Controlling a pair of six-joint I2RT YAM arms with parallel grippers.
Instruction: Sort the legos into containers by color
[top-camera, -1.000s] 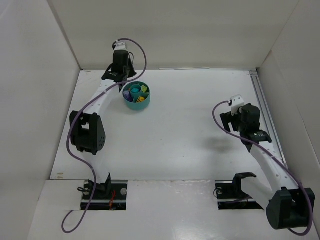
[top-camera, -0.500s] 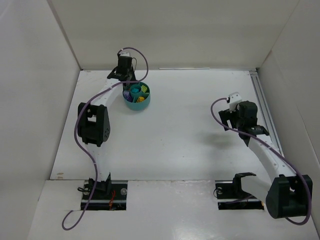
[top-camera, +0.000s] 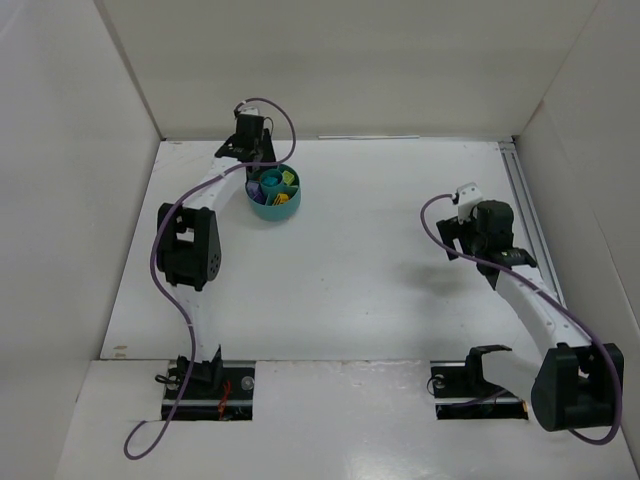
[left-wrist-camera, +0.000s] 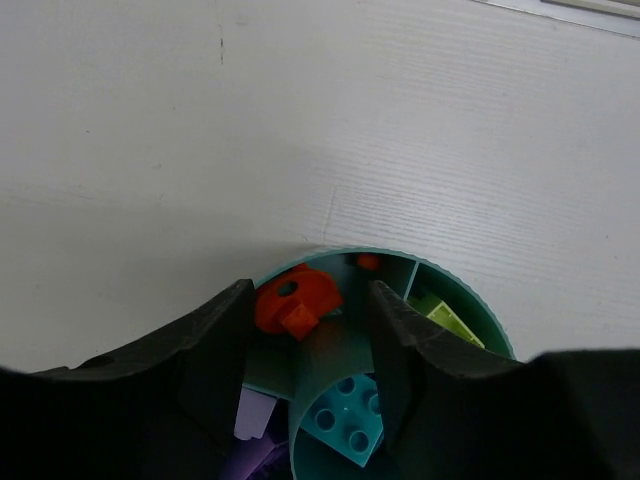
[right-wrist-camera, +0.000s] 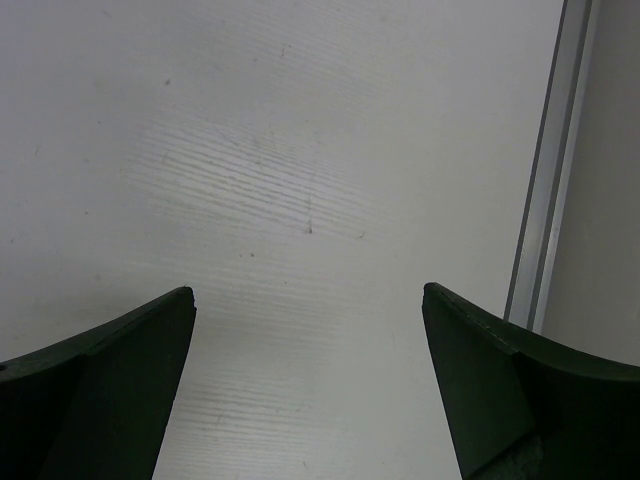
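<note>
The orange lego lies directly under the left pincer, inside the bowl, in the wedge on the far side of the central cup. Its long axis runs about across the gap between the two fingers. It seems to touch the left finger, but the bowl wall is visible between it and the right finger, so I judge the left pincer as released and the piece as dropped or resting there. A second, smaller orange bit lies in the same wedge. A lime lego is in the wedge to the right of it and a teal lego is in the cup. The right pincer is well apart from the bowl, spread wide over bare surface, with nothing in it. Compared with one second ago, the left arm has reached a little further over the bowl and its elbow has swung toward the bowl. The right arm has shifted only slightly.
</note>
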